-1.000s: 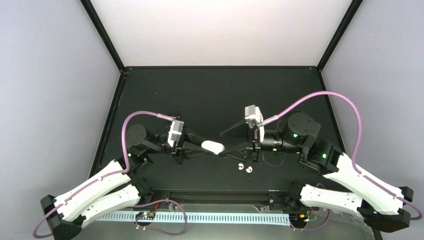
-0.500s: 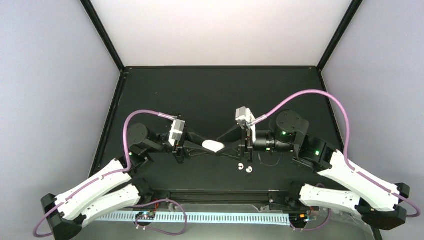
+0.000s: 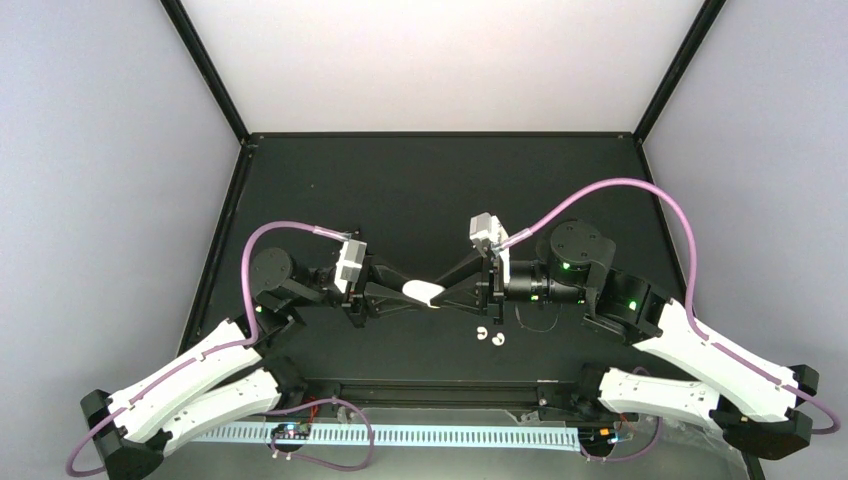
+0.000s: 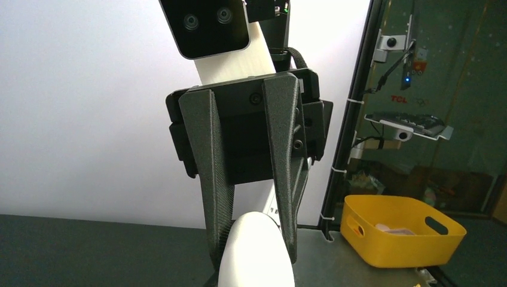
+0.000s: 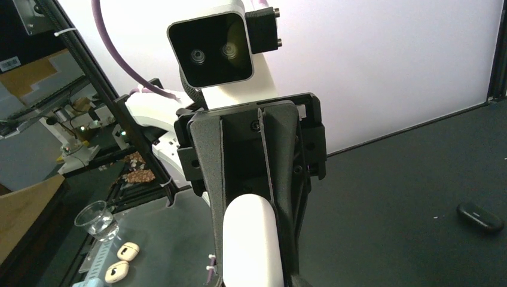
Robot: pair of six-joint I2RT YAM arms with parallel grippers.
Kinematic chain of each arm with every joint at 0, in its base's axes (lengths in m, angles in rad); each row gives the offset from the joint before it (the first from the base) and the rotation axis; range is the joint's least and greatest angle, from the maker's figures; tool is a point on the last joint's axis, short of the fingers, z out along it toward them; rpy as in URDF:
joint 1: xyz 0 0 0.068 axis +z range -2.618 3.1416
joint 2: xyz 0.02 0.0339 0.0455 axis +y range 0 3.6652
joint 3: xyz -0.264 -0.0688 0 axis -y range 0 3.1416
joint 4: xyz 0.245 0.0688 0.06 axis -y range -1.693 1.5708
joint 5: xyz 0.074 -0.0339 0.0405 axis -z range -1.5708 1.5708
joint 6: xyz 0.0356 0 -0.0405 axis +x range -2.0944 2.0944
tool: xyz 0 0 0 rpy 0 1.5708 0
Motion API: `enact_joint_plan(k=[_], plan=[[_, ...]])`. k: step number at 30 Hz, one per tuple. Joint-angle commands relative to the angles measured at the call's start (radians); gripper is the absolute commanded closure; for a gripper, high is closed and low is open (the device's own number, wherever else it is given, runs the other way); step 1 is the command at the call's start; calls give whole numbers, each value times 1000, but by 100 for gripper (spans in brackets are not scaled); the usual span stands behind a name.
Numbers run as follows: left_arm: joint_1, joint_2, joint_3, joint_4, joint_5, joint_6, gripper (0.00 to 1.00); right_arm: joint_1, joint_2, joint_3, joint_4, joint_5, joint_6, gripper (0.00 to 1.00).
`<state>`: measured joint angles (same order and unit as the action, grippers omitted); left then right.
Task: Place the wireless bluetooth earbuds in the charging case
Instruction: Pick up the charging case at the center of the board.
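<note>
The white charging case [image 3: 424,292] hangs above the black mat, held between both grippers. My left gripper [image 3: 418,296] is shut on it from the left. My right gripper [image 3: 441,293] has closed on its other end from the right. The left wrist view shows the case [image 4: 257,251] between the right gripper's fingers [image 4: 216,179]. The right wrist view shows the case [image 5: 251,245] between the left gripper's fingers [image 5: 215,203]. Two white earbuds [image 3: 490,337] lie on the mat just below the right gripper and also show in the right wrist view [image 5: 122,260]. No black earbuds are clearly seen.
A small black rounded piece [image 5: 480,217] lies on the mat; I cannot tell what it is. A yellow bin [image 4: 400,230] and a glass cup [image 5: 95,220] stand outside the black-framed enclosure. White walls close in the back and both sides.
My right gripper moved left to the case with its jaws wide open, then closed them around it. My left gripper kept hold of the case and barely moved.
</note>
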<state>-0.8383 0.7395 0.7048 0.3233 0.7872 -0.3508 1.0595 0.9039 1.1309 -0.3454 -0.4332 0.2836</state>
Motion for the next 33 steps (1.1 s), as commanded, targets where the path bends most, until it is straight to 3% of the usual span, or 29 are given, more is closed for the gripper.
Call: enact_joint_plan(k=[1, 4, 8, 19, 21, 26, 28, 33], plan=[[3, -11, 44, 48, 4, -7, 98, -5, 1, 9, 18, -12, 8, 76], [4, -7, 45, 52, -2, -19, 97, -5, -1, 8, 27, -15, 11, 84], [3, -2, 44, 57, -15, -32, 85, -4, -11, -5, 56, -15, 18, 90], [4, 7, 33, 70, -61, -63, 72, -5, -33, -34, 106, 28, 28, 94], [4, 9, 29, 77, -67, -72, 73, -4, -37, -41, 113, 31, 32, 95], [4, 10, 24, 92, -69, -76, 93, -5, -40, -46, 113, 33, 32, 94], [4, 9, 23, 92, -67, -74, 98, -5, -42, -45, 107, 33, 30, 87], [4, 5, 23, 88, -63, -67, 99, -4, -49, -35, 75, 44, 18, 70]])
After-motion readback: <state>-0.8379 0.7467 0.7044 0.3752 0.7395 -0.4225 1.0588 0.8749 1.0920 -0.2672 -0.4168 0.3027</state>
